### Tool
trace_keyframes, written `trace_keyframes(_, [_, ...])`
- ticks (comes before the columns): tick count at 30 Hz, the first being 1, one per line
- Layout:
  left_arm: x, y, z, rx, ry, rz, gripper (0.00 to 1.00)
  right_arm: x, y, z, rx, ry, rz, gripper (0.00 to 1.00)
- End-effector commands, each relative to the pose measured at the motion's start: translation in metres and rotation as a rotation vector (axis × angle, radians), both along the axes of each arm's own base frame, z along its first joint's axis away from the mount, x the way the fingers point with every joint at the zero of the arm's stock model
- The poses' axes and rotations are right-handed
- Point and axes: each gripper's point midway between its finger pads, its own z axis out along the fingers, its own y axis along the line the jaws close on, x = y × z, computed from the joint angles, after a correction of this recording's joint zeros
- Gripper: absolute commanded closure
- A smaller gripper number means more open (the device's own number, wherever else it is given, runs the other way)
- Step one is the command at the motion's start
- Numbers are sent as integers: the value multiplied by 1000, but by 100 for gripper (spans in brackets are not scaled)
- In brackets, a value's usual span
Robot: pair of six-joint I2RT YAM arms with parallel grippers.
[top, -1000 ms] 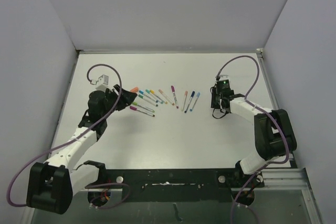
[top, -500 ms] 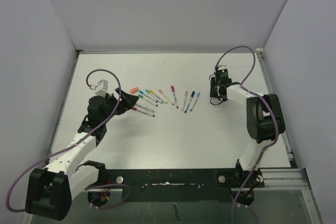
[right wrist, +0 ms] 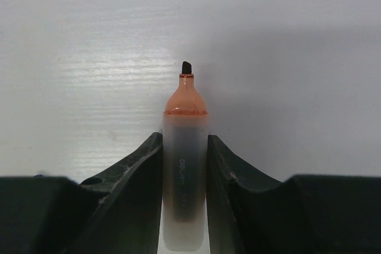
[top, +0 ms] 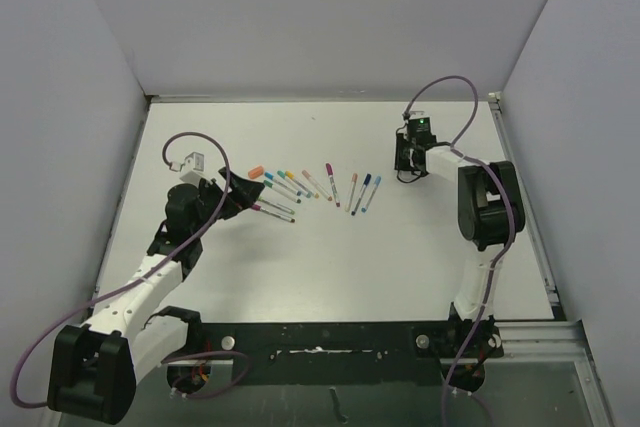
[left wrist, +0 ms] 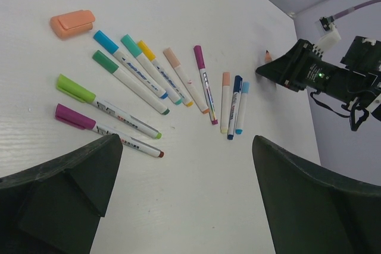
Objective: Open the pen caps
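**Right tool** [right wrist: 185, 142]: jaws narrow, clamped on a highlighter barrel [right wrist: 185, 171]. The body is frosted with an orange shoulder, and the dark chisel tip is bare, pointing away over the bench [right wrist: 83, 40]. Pale print runs along the barrel but is not legible.

**Left tool** [left wrist: 184, 146]: jaws wide, nothing between them, well above the bench on the near side of the pen row.

**Task items:**
- The fat orange cap [left wrist: 72, 24] lies alone on the bench at the row's left end, on no pen.
- Thin pens [left wrist: 140, 90] fan out beside it, every one capped.
- The lime cap [left wrist: 75, 88] and magenta cap [left wrist: 75, 116] lie closest to the left tool.

The blue lettering on the pale barrels is too small to read.

In the top view the right tool sits well apart from the row, at the far right of the bench.
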Motion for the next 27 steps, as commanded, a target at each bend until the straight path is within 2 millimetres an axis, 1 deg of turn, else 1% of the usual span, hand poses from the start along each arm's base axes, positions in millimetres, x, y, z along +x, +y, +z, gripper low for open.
trace_keyframes(1, [4,-2,23,-17,-91,-4,8,26,7,21,26,-78,18,100])
trace_keyframes(3, [4,-2,24,-17,-93,-3,7,27,7,18,25,-69,18,98])
trace_keyframes(8, [5,-1,23,-16,-92,-1,7,28,8,12,34,-53,12,86])
trace_keyframes(9, [5,-1,23,-16,-92,-1,7,27,9,10,37,-50,10,81])
trace_keyframes(10, [5,-1,23,-14,-91,0,7,27,10,9,40,-48,11,74])
trace_keyframes(11, [5,-1,23,-14,-92,2,7,27,10,8,43,-48,12,71])
trace_keyframes(13, [6,-1,23,-13,-91,2,7,27,9,7,46,-47,8,55])
trace_keyframes(15, [6,0,23,-12,-91,4,7,28,10,8,49,-50,9,45])
trace_keyframes(17, [6,-1,22,-11,-89,4,7,29,10,9,50,-52,9,43])
trace_keyframes(19, [6,-1,23,-11,-90,5,7,30,10,12,51,-59,8,42])
trace_keyframes(21, [6,0,24,-11,-92,6,7,32,10,18,54,-73,7,42])
trace_keyframes(24, [6,1,24,-9,-92,9,7,33,12,43,66,-128,8,41])
trace_keyframes(27, [5,2,27,-7,-95,13,6,26,16,73,68,-176,21,38])
